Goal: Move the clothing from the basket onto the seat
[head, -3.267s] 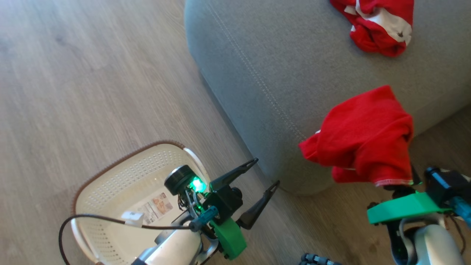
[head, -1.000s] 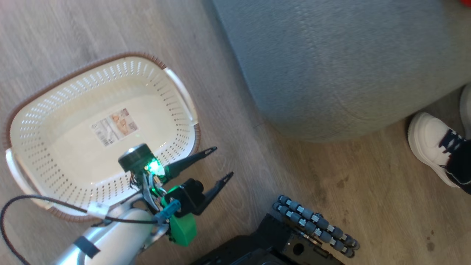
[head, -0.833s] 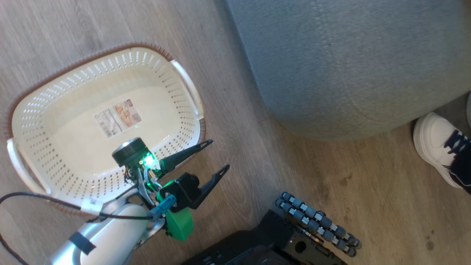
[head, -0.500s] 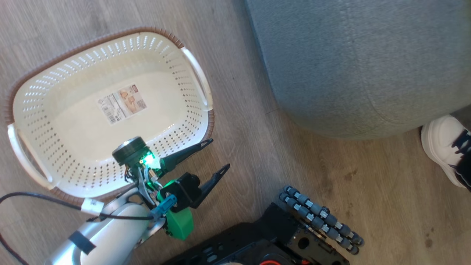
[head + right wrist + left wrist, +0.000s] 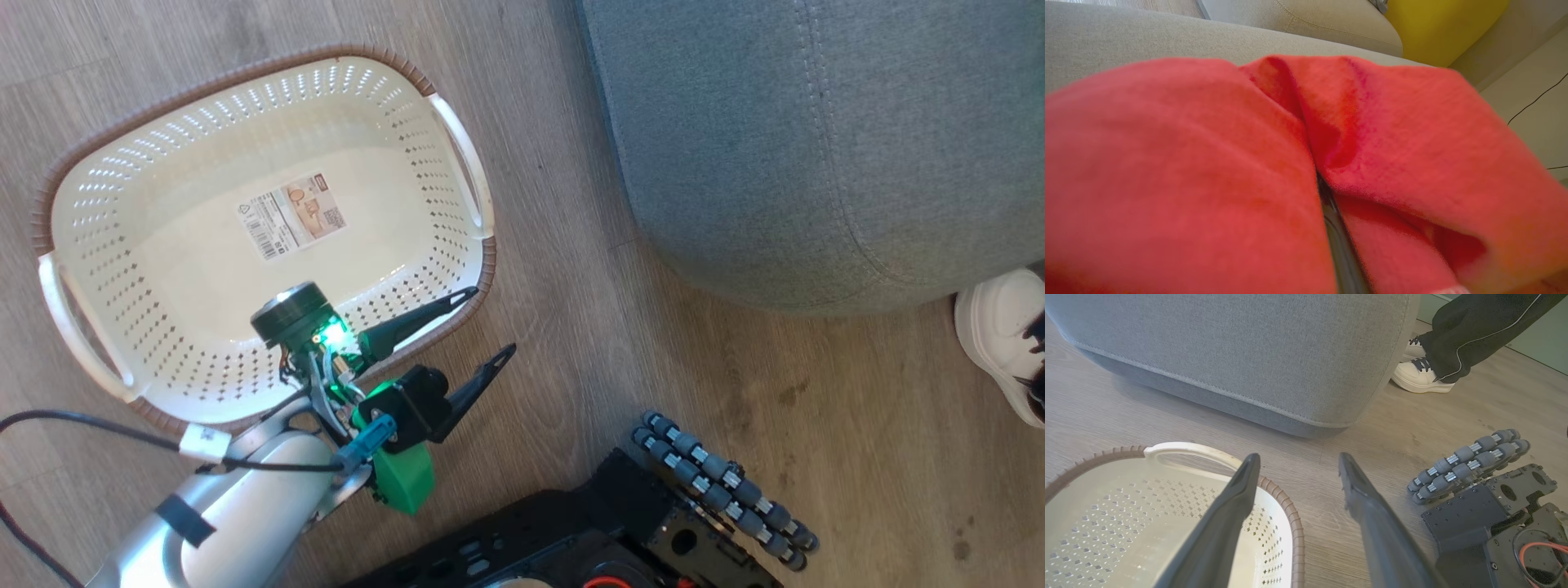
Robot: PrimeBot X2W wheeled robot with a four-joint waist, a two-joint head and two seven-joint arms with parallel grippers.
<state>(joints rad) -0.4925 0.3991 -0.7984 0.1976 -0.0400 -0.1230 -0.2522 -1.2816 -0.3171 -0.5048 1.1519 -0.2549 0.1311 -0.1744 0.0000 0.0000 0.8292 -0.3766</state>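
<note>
- Seat [image 5: 816, 147]: large grey upholstered cushion with a rounded corner and pale stitched seam; stands on the wood floor near the basket, not touching it
- Basket [image 5: 237, 72]: cream, with perforated walls, brown braided rim and white handles; holds no clothing, only a label [image 5: 294, 214] on its bottom
- Clothing, plain red cloth [image 5: 1208, 163]: draped in soft folds over the right gripper, with pale upholstery close behind, likely the seat
  - judged light, limp, neither fragile nor slippery
  - best taken by pinching a bunched fold, since a single edge would leave the rest trailing to snag
  - should fall free once let go
- Left gripper [image 5: 494, 320]: jaws spread wide, nothing between them; hovers over the basket's near rim
- Right gripper [image 5: 1333, 220]: fingers pressed together on the red cloth, mostly buried in it
- Shoe [image 5: 1000, 343]: white, a person's, on the floor by the seat's corner
- Against the earliest head picture:
  - camera swung down and left, so the basket is whole in frame and the seat sits top right; a shift of view, not of the furniture
  - basket bare then too
  - red cloth pinched by the right gripper then as now
  - left jaws equally wide
  - shoe new to the view
</note>
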